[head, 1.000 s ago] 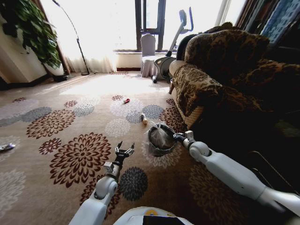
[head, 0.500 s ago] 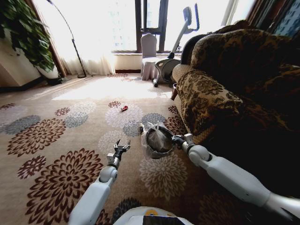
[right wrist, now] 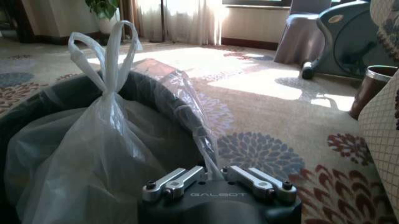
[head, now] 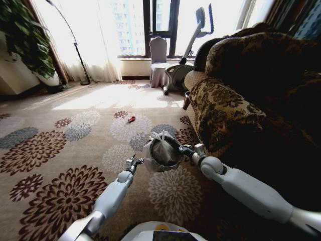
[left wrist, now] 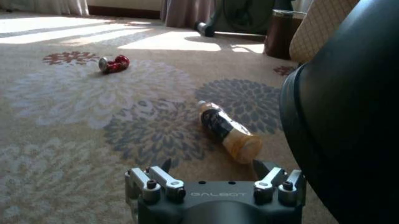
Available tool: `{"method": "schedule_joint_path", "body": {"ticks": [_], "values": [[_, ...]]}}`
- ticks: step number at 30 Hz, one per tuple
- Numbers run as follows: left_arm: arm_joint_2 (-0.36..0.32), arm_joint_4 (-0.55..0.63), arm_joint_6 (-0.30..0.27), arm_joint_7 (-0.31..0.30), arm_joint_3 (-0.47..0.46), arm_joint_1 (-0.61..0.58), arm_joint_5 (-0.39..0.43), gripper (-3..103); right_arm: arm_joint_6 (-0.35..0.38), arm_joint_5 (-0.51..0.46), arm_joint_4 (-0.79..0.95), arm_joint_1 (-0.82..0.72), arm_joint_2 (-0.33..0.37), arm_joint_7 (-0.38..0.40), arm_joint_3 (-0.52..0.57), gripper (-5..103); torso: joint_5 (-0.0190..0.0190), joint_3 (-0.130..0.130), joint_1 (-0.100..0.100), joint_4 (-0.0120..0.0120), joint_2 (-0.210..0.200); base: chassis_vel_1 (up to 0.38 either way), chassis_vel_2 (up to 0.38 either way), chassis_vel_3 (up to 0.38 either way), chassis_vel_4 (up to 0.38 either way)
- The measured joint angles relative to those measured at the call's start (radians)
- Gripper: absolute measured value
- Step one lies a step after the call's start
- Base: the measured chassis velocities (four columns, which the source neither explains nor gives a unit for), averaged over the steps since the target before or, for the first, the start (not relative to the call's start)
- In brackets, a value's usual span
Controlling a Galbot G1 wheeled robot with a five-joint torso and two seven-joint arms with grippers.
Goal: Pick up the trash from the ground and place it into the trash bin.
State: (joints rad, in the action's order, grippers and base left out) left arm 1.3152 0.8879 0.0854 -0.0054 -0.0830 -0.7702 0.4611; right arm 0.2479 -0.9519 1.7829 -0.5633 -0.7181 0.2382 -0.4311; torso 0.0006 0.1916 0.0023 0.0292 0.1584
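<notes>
**Bin held up, bottle ahead on carpet**

"GALBOT" reads on both wrist housings. My right pincer (head: 183, 149) is clamped on the rim of the bin (head: 161, 152), fingers pinching rim and liner; I'm holding it off the carpet (head: 75, 145). Inside it: a knotted white bag (right wrist: 103, 140). My left pincer (head: 134, 161) sits open just beside the bin, low over the carpet. Since a second ago the left pincer has moved in closer to the bin. The bottle (left wrist: 228, 131) lies on its side just ahead of the left pincer; red can (left wrist: 114, 64) farther off. Sofa (head: 241, 100) on my right.
</notes>
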Motion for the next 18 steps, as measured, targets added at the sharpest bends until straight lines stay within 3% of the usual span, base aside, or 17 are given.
{"method": "schedule_joint_path", "body": {"ticks": [4, 18], "values": [[0.039, -0.026, -0.002, -0.007, 0.011, 0.023, -0.018, 88, 0.003, 0.001, 0.017, 0.000, 0.025, -0.009, 0.010, 0, -0.0007, 0.000, 0.000, -0.0008, 0.000, 0.000, 0.000, 0.000, 0.000], [0.058, -0.023, -0.002, -0.023, 0.010, -0.006, -0.035, 88, -0.008, 0.016, 0.028, -0.002, 0.029, -0.020, 0.007, 0, -0.0005, 0.000, 0.000, -0.0003, 0.000, -0.047, 0.026, 0.044, -0.024]]}}
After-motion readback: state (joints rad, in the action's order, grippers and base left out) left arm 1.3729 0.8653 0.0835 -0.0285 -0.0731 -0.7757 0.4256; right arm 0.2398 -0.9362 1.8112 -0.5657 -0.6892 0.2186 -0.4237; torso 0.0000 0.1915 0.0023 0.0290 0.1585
